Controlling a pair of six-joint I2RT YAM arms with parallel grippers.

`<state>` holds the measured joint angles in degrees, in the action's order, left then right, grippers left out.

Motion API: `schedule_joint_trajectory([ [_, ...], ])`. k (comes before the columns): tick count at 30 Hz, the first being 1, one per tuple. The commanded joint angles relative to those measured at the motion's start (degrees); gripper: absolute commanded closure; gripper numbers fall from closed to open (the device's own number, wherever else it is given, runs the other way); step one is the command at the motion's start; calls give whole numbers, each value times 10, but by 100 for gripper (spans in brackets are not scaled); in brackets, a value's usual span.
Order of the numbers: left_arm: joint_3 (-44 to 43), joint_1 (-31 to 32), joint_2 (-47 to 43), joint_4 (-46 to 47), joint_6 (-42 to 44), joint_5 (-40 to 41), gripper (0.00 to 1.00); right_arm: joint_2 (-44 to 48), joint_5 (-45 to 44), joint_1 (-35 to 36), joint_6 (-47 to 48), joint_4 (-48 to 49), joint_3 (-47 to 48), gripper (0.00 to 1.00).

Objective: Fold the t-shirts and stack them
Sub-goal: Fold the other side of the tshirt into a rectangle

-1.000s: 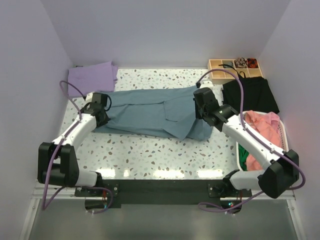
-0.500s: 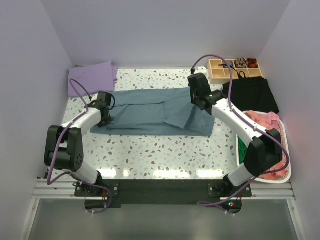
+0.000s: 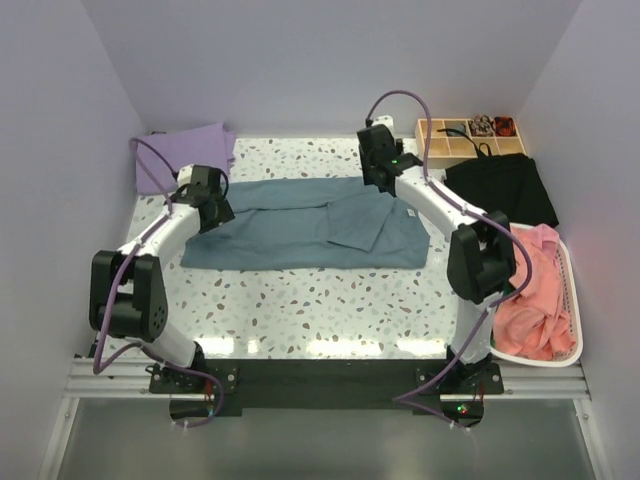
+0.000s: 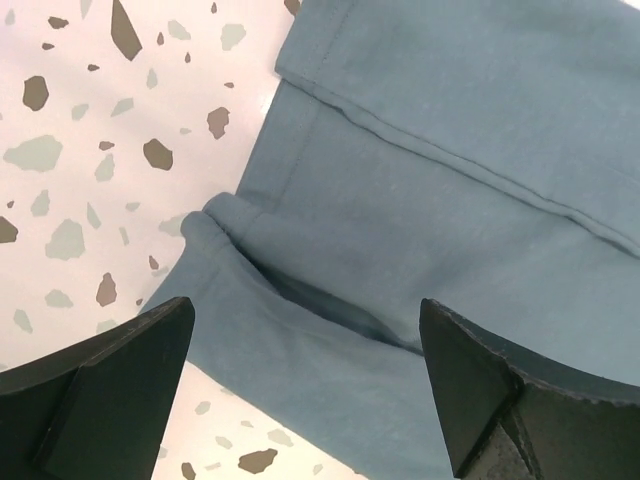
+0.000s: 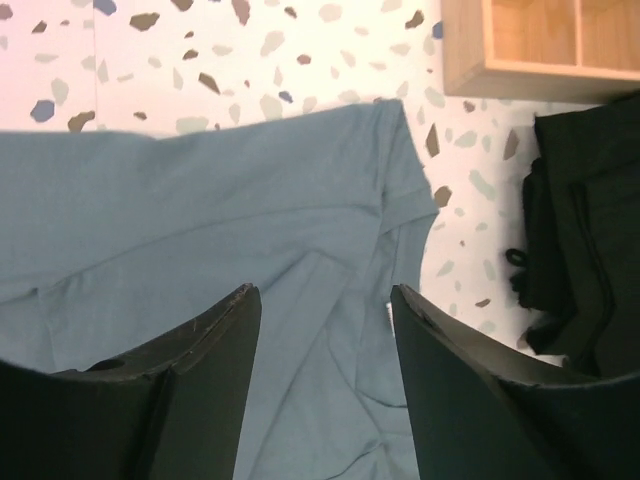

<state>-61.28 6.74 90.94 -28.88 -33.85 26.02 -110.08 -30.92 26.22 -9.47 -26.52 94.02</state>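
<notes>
Speckled terrazzo tabletop [image 3: 330, 300], lilac walls [image 3: 300, 60]; we see left gripper [image 4: 307, 310], right gripper [image 5: 325, 295] jaws apart over slate-blue cloth t-shirt [image 3: 290, 225].

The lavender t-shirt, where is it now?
In the top view, the lavender t-shirt lies in the far left corner of the table, beyond the slate-blue t-shirt.
</notes>
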Motion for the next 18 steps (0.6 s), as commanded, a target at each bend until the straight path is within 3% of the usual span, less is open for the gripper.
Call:
schedule_joint_trajectory([
  [1, -4, -6, -47, 17, -3, 2, 0, 36, -68, -2, 13, -8, 57, 37],
  [3, 18, -6, -77, 29, 2, -29, 0, 83, -39, -4, 14, -21, 30, 33],
  [9, 74, -5, -123, 87, 31, -147, 0, 148, 79, -3, -72, -103, -80, 34],
  [15, 116, -3, -115, 139, 32, -209, 0, 212, 258, -4, -160, 12, -256, 35],
  [18, 121, -4, -94, 140, 30, -207, 0, 216, 288, -5, -206, 66, -311, 35],
])
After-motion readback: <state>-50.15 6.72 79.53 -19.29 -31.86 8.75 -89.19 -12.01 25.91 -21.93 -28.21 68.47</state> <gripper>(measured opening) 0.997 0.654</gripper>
